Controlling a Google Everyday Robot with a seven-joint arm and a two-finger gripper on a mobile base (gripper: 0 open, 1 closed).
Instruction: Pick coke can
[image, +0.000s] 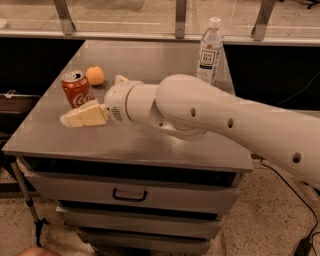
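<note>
The red coke can (76, 89) stands upright near the left edge of the grey cabinet top (150, 145). My gripper (93, 100) reaches in from the right on the white arm (200, 112) and is open. One cream finger (85, 115) lies just in front of the can, at its base. The other finger (120, 79) shows behind and to the right of the can. The can stands on the top and is not held.
A small orange fruit (95, 75) sits just behind and right of the can. A clear water bottle (210, 50) with a white cap stands at the back right. Drawers (130, 192) are below the top. A railing runs along the back.
</note>
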